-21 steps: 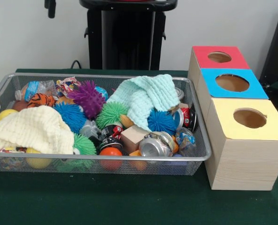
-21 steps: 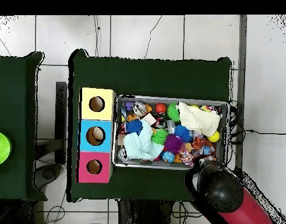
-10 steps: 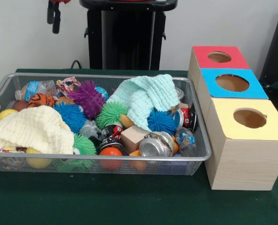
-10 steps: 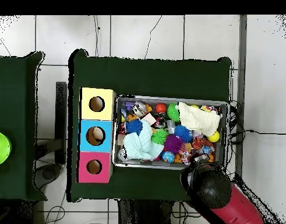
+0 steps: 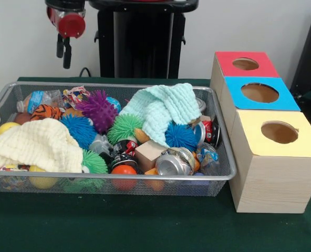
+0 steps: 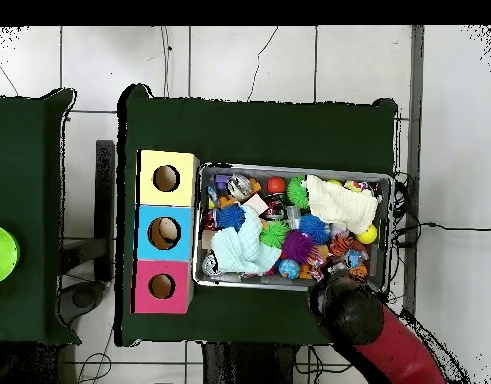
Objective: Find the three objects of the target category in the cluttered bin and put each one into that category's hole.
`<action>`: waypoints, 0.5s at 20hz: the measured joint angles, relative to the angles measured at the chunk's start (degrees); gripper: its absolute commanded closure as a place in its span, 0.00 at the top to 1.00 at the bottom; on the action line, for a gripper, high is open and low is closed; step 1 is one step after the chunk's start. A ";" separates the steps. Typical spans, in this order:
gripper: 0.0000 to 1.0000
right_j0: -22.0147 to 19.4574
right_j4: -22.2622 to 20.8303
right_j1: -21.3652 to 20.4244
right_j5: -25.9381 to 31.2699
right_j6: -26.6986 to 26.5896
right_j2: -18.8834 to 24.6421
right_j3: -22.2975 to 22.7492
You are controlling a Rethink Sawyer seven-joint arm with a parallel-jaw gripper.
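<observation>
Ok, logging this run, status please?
Gripper above bin's far edge, empty, not yet in. Bin packed, nothing sorted. Two cloths, mint and cream, cover items.

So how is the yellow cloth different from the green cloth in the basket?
The yellow cloth is cream-yellow and lies at the bin's front left; the green cloth is pale mint and lies further back, toward the right. The yellow one mounds up; the green one drapes downward. Both are waffle-textured and cover toys.
</observation>
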 measured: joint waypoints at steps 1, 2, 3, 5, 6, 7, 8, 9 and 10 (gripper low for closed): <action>1.00 -1.08 -0.65 0.98 -0.37 0.00 1.03 0.12; 1.00 -1.48 -0.95 1.37 -0.38 0.00 1.40 0.14; 1.00 -2.11 -1.47 1.95 -0.38 0.00 1.99 0.16; 1.00 -3.44 -2.90 3.09 -0.39 0.00 3.28 0.17; 1.00 -4.09 -3.61 3.56 -0.39 0.00 3.91 0.17; 1.00 -4.41 -3.94 3.77 -0.39 0.00 4.18 0.17; 1.00 -4.79 -4.37 4.01 -0.39 0.00 4.52 0.17; 1.00 -5.15 -4.78 4.25 -0.39 0.00 4.83 0.16; 1.00 -5.68 -5.40 4.56 -0.39 0.00 5.29 0.16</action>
